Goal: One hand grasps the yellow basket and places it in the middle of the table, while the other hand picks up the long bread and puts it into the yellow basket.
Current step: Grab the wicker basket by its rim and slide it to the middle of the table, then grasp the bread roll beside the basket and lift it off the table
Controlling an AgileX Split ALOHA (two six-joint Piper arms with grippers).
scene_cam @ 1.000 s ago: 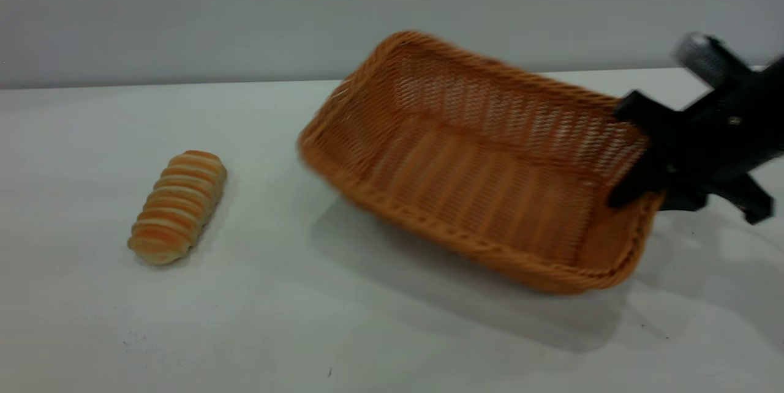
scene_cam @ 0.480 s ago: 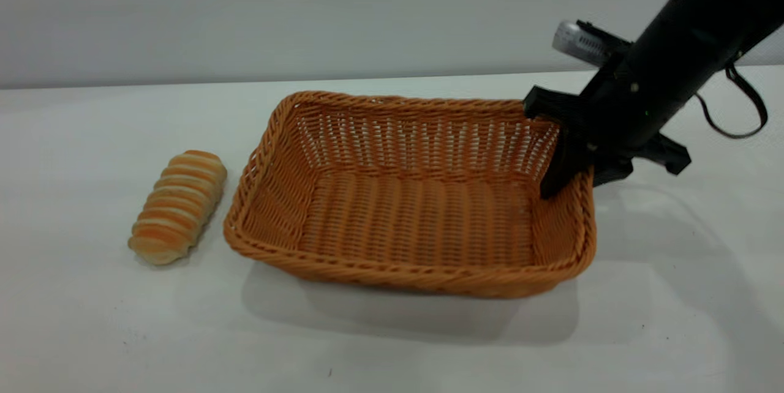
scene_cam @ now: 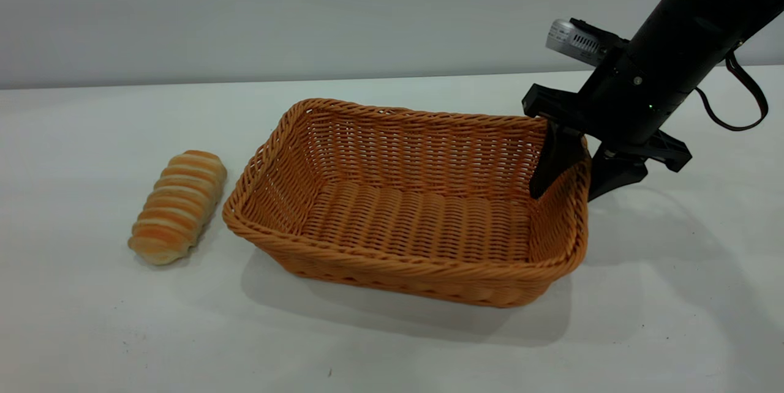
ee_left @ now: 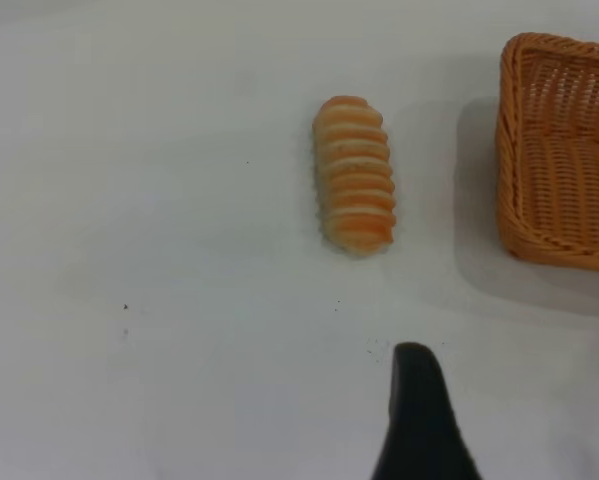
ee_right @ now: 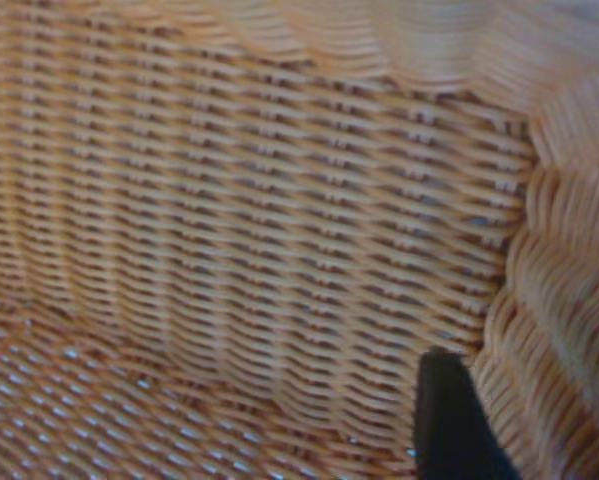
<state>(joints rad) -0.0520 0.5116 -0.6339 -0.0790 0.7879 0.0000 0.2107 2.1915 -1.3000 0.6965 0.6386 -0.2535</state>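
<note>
The yellow basket [scene_cam: 404, 221], orange-tan wicker, sits in the middle of the table [scene_cam: 92, 332]. My right gripper [scene_cam: 579, 188] straddles its right-end wall, one finger inside and one outside, opening around the braided rim. The right wrist view shows the woven inside wall [ee_right: 259, 220] and the inner finger [ee_right: 447, 420] against it; the outer finger is hidden. The long bread [scene_cam: 177, 206] lies on the table just left of the basket, apart from it. In the left wrist view the bread [ee_left: 354, 187] lies beyond one dark finger [ee_left: 417, 400], with the basket's end [ee_left: 559, 150] beside it. The left gripper holds nothing.
A plain grey wall stands behind the table. White tabletop with a few dark specks [scene_cam: 329, 372] runs in front of the basket and around the bread. The right arm and its cable [scene_cam: 744, 105] reach in from the upper right.
The right gripper carried the tilted, lifted basket leftward and set it down level beside the bread; it turned markedly on the way. The bread has not moved.
</note>
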